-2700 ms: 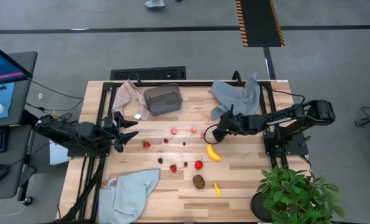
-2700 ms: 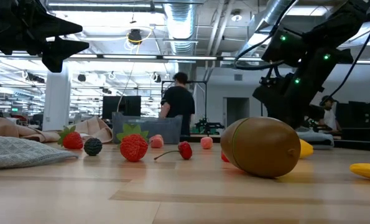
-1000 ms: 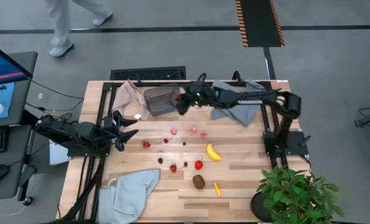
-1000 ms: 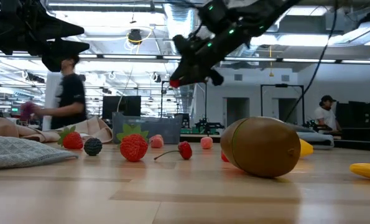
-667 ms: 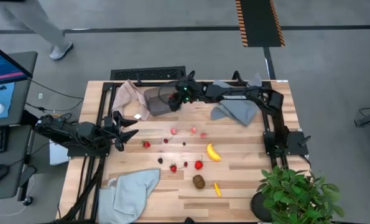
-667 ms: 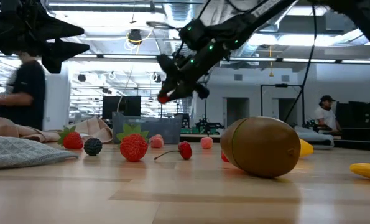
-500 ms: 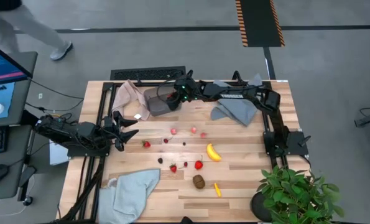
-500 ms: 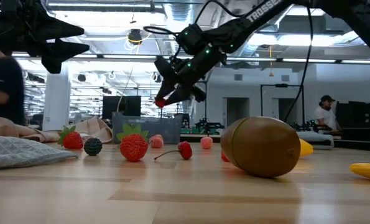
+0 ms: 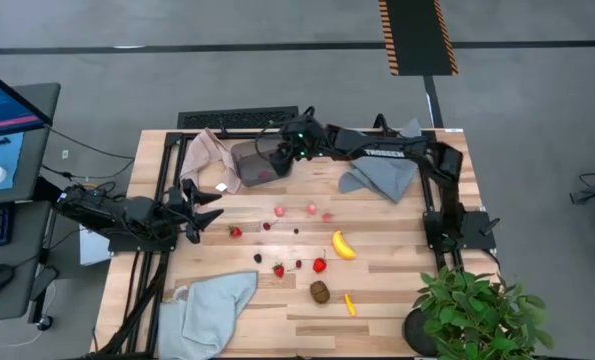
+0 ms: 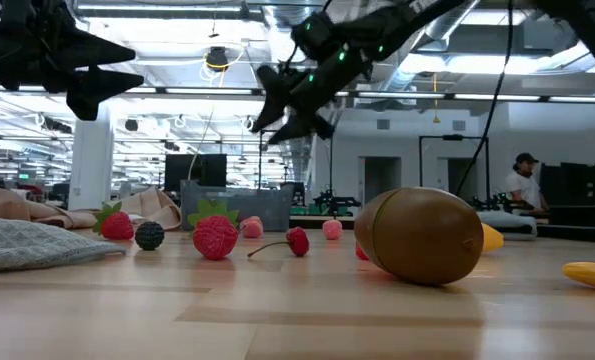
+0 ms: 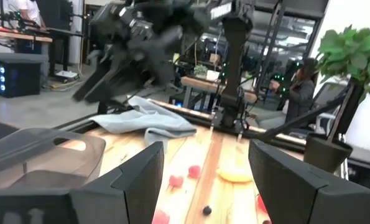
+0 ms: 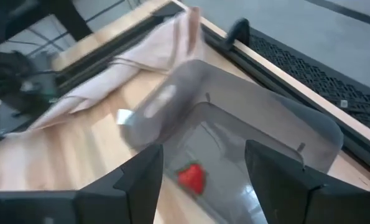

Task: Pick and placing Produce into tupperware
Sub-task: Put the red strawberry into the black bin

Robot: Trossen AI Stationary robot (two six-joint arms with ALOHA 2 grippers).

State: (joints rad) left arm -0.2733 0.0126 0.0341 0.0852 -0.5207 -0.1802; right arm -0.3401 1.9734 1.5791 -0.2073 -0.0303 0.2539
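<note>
The translucent grey tupperware stands at the table's far side, a red strawberry lying on its floor. Just above its right end my right gripper hangs open and empty, slanting down, with its fingers spread. Loose produce lies mid-table: strawberries, pink berries, dark berries, a banana, a kiwi and a small yellow piece. My left gripper waits open at the left edge, level and above the table.
A beige-pink cloth lies against the tupperware's left side. Right of it lies a grey-blue cloth, and a light blue cloth sits at the near left. A potted plant stands at the near right corner.
My right gripper, carrying a red strawberry, has moved toward the table's left over the tupperware. It has opened and let go, and the strawberry has dropped into the tub. The gripper has since risen a little, empty.
</note>
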